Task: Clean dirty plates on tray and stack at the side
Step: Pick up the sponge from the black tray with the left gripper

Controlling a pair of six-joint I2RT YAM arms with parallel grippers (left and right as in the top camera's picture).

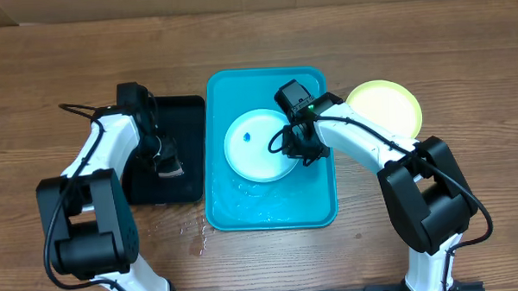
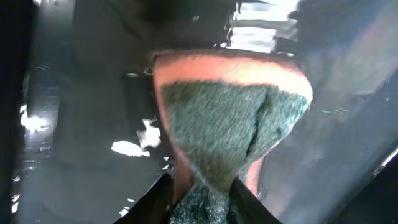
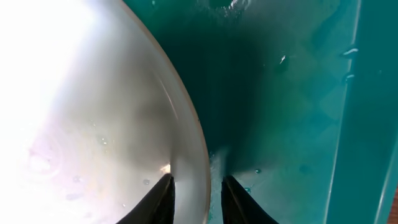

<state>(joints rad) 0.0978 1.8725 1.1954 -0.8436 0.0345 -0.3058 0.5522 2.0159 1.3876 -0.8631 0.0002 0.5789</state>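
A light blue plate (image 1: pixel 255 146) with a pale centre and a small blue speck lies in the wet turquoise tray (image 1: pixel 317 208). My right gripper (image 1: pixel 304 152) is at the plate's right edge. In the right wrist view its fingers (image 3: pixel 198 199) are part open around the rim of the plate (image 3: pixel 93 124), one finger inside and one outside over the tray floor (image 3: pixel 280 93). A yellow-green plate (image 1: pixel 387 106) rests on the table right of the tray; I cannot tell whether another lies under it. My left gripper (image 1: pixel 167 166) is shut on an orange and green sponge (image 2: pixel 230 118), seen between its fingers (image 2: pixel 202 199).
A black tray (image 1: pixel 176 114) sits left of the turquoise tray, under my left gripper. Water drops lie on the wooden table (image 1: pixel 197 234) near the turquoise tray's front left corner.
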